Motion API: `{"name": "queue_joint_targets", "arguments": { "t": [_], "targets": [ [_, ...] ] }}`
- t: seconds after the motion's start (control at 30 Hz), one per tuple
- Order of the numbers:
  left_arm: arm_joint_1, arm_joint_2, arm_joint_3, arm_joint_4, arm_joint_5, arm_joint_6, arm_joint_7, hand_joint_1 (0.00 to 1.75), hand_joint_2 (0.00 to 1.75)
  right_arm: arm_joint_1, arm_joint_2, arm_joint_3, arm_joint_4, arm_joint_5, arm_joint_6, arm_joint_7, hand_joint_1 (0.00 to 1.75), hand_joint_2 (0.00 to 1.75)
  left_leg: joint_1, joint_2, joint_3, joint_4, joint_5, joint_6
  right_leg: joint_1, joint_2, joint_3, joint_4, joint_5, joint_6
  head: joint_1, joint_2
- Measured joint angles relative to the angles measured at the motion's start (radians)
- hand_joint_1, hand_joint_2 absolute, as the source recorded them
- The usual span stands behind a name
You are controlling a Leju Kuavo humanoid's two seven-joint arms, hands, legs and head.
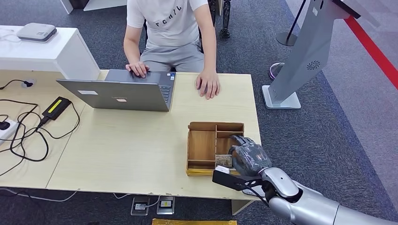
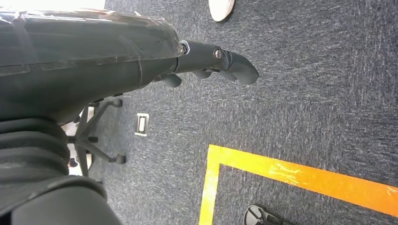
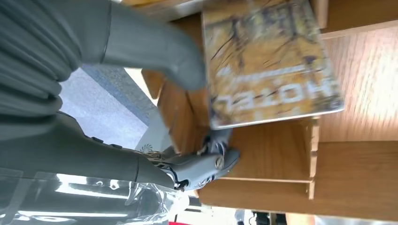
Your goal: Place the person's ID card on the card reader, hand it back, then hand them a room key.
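Right wrist view: fingers [image 3: 216,161] reach a gold card [image 3: 270,65] lettered "HOTEL".

table [image 1: 141,145] | laptop [image 1: 122,91] | wooden tray [image 1: 202,146] | charger [image 1: 56,108], cables [image 1: 23,136]

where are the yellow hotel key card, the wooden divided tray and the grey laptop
yellow hotel key card [image 3: 270,65], right wrist view, middle of its printed face
wooden divided tray [image 1: 202,145], head view, bare floor of its large compartment
grey laptop [image 1: 117,96], head view, back of its open lid
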Motion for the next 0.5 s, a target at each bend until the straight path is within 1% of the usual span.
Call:
{"name": "queue_joint_targets", "arguments": {
  "t": [0.13,0.5],
  "targets": [
    [0.000,0.000,0.000,0.000,0.000,0.000,0.000,0.00,0.00,0.000,-0.002,0.000,-0.002,0.007,-0.014,-0.002,0.00,0.00,0.000,0.000,0.000,0.000,0.000,0.000,0.000,0.000,0.000,0.000,0.000,0.000,0.000,0.000],
    [0.000,0.000,0.000,0.000,0.000,0.000,0.000,0.00,0.00,0.002,-0.006,0.001,-0.002,0.025,-0.011,-0.007,0.00,0.00,0.000,0.000,0.000,0.000,0.000,0.000,0.000,0.000,0.000,0.000,0.000,0.000,0.000,0.000]
  ]
}}
